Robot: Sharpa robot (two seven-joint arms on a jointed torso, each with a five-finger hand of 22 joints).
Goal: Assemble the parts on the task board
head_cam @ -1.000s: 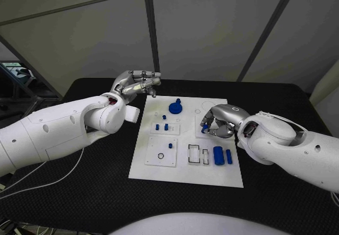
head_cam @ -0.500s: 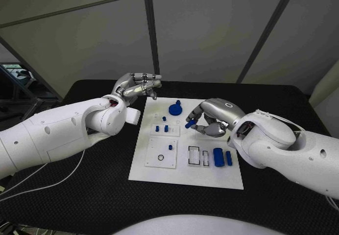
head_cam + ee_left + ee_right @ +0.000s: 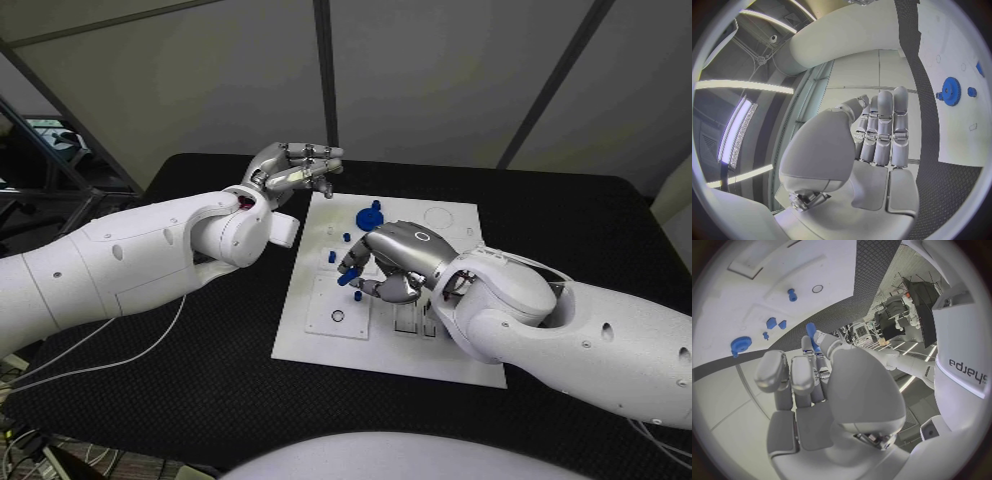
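Right hand (image 3: 387, 268) pinches a small blue peg (image 3: 348, 279) over the board (image 3: 447, 225): light, rigid, likely slick, so fingertips suit it. Left hand (image 3: 293, 170) hovers, fingers together, holding nothing.

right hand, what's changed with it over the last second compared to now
The right hand, holding a small blue peg at its fingertips, carried it from the right side of the task board leftward across the board toward the left-hand blocks. The left hand stayed raised off the board's far left corner, holding nothing. The blue gear kept its place on the board.
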